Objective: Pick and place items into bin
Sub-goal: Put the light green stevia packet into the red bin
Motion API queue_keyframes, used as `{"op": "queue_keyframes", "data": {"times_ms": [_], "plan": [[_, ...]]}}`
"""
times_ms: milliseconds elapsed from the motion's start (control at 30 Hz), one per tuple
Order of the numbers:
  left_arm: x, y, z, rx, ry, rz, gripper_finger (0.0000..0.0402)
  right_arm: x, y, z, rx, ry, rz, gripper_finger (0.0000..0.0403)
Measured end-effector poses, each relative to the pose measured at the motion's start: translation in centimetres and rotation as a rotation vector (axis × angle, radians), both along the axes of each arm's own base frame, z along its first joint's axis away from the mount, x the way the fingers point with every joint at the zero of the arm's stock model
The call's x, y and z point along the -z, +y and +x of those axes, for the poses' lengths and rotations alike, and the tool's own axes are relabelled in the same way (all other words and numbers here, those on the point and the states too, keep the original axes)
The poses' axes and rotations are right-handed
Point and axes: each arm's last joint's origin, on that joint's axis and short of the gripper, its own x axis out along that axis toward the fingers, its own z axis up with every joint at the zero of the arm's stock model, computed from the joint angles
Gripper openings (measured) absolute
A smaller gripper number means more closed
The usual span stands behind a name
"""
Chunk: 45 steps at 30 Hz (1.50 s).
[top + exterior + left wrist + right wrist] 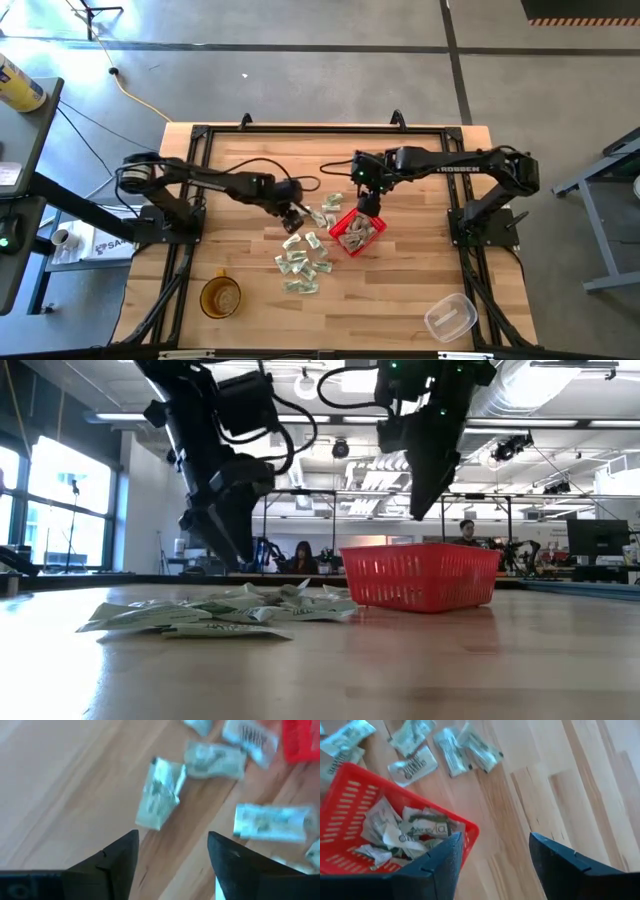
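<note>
Right tool (492, 865) hangs released over the red basket (357, 232), nothing between its fingers; left tool (172, 862), spread empty, lines up a packet (160, 795) beside the basket.

The light wooden table (400, 300) carries a red basket (357, 233) directly beneath the right gripper (368, 207), with packets already inside. Loose green-and-white packets (303, 265) lie scattered under and just beyond the left gripper (292, 215). An amber cup (220, 297) and a clear container (450, 318) sit well apart from both grippers.
</note>
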Motion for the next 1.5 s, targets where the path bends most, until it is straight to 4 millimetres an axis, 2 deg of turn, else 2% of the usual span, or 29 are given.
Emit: {"op": "queue_keyframes", "data": {"times_ms": [200,333,467,667,733,833,900,967,1067,1133,1200,1300,1433,1500], "plan": [[1.8,0.3,1.6,0.058,0.075,0.068,0.0299,0.0,0.0,-0.1,0.023,0.011,0.004,0.0210],[3.2,0.5,2.2,0.084,0.126,0.116,0.0280,0.1,0.0,-0.2,0.033,0.024,0.010,0.0206],[3.6,0.5,2.7,0.104,0.103,0.133,0.0215,0.2,0.1,-0.6,0.057,0.063,0.025,0.0203],[3.3,0.6,3.4,0.101,0.021,0.144,0.0050,-0.3,0.9,-2.0,0.041,0.145,0.063,0.0196],[3.0,0.6,3.6,0.099,0.009,0.141,0.0022,-1.2,1.5,-2.8,0.034,0.140,0.051,0.0187],[1.4,0.5,3.9,0.103,0.003,0.119,0.0036,-2.9,2.5,-4.3,0.059,0.130,0.006,0.0167],[-0.5,0.4,5.0,0.112,-0.053,0.112,0.0044,-4.1,3.1,-5.7,0.096,0.120,-0.039,0.0153],[-2.5,0.1,5.6,0.127,-0.094,0.104,0.0035,-5.2,3.6,-7.2,0.140,0.111,-0.072,0.0140],[-6.1,-1.1,8.0,0.243,-0.300,0.041,0.0022,-6.6,4.2,-9.1,0.197,0.078,-0.090,0.0125],[-7.4,-2.2,9.8,0.313,-0.405,0.015,0.0022,-7.3,4.6,-10.2,0.218,0.050,-0.091,0.0119],[-7.2,-3.1,11.6,0.340,-0.411,0.008,0.0033,-7.8,4.9,-10.8,0.243,0.020,-0.098,0.0117],[-5.1,-4.1,14.2,0.353,-0.339,-0.022,0.0056,-8.4,5.3,-11.6,0.267,-0.022,-0.117,0.0119],[-3.2,-4.8,15.8,0.315,-0.192,-0.069,0.0080,-8.5,5.9,-11.8,0.262,-0.033,-0.125,0.0118],[-3.0,-5.0,15.5,0.293,-0.092,-0.068,0.0091,-8.5,6.2,-11.8,0.242,-0.029,-0.121,0.0118]]}}
